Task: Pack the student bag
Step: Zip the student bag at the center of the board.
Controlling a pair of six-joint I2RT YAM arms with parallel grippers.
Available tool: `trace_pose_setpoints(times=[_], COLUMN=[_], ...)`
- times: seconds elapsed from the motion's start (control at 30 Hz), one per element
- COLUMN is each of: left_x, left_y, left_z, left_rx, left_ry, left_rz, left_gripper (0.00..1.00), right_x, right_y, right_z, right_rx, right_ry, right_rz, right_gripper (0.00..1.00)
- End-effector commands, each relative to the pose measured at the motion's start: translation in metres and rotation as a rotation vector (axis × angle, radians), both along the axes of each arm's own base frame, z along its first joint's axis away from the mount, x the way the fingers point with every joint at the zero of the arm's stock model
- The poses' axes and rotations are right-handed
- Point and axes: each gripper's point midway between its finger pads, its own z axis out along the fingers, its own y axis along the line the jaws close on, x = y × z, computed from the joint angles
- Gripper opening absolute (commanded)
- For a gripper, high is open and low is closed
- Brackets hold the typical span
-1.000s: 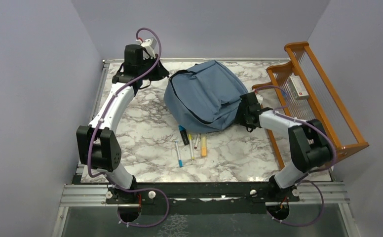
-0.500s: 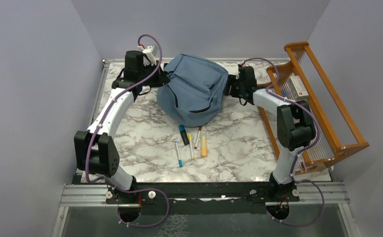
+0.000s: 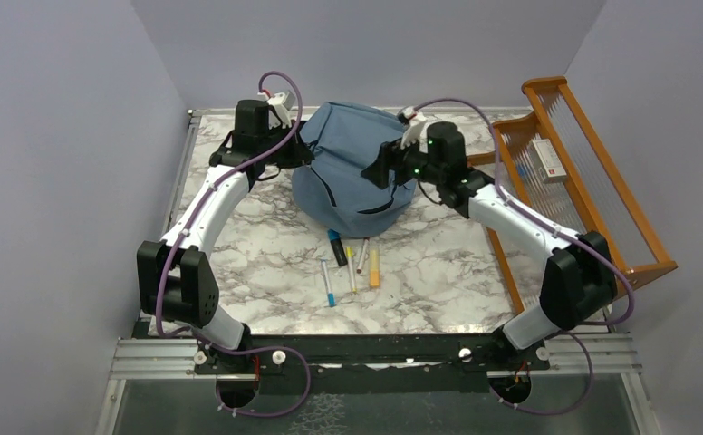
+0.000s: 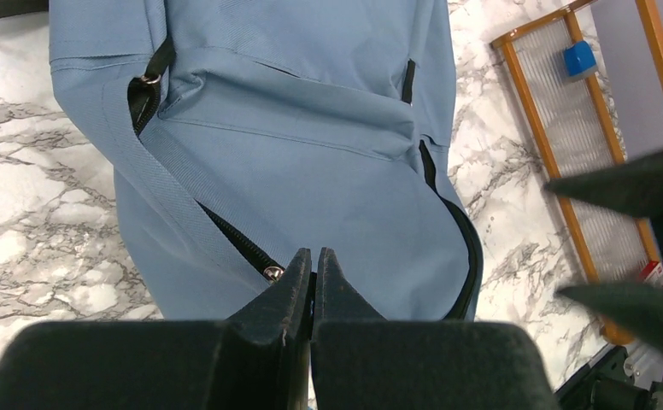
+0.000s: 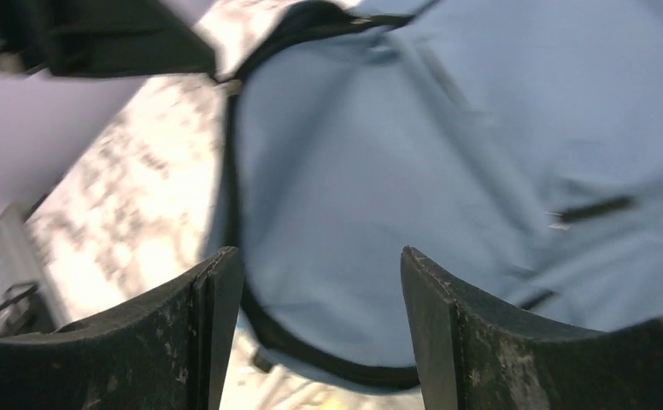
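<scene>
Top external: marble table (image 3: 257, 245) carries the student bag (image 3: 352, 181), upright at far centre. L gripper (image 4: 313, 260) is pinched shut on its fabric by the zip, prob. propping it. R gripper (image 5: 319, 282) is spread wide, empty, close over the bag. Markers (image 3: 352, 263) lie near, unpacked.

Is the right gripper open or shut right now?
Open: the right gripper shows its fingers wide apart, facing the student bag, gripping nothing.

Right wrist view blurred; student bag (image 5: 413, 171) cut off by edges. Left gripper (image 4: 313, 260) contact point hidden.
</scene>
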Motion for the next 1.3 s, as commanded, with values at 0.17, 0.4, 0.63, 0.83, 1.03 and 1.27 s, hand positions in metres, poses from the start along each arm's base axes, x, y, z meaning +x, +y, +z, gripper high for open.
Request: trace_pose_setpoints(times=[0.17,0.4,0.63,0.83,1.03,1.27], left_x=[0.000,-0.001,-0.001,0.000,0.003,0.017], left_y=[-0.002,-0.002,-0.002,-0.004,-0.002,0.008], left_z=[0.018,0.016,0.015,0.013,0.011,0.004], left_rx=[-0.024,-0.026,-0.026,-0.029,-0.026,-0.009], left_ry=[-0.030,-0.021,-0.019,-0.012,-0.007,0.013], left_rz=[0.016,0.015,0.019,0.010,0.031,0.092], left_gripper=[0.00,0.00,0.00,0.00,0.00,0.00], right_x=[-0.049,-0.034,-0.025,-0.028,-0.033,-0.047], right_y=[0.095,0.125,0.149,0.164,0.165,0.164], right_z=[0.020,-0.004,-0.025,-0.042,-0.051,-0.041], right_rx=[0.109,0.077,0.039,0.011,-0.005,0.002], right_ry=[-0.037,-0.019,-0.009,0.007,-0.005,-0.062], right_rz=[0.230,0.218,0.249,0.294,0.312,0.401], right_gripper=[0.79,0.80,0.77,0.62,0.36,0.03])
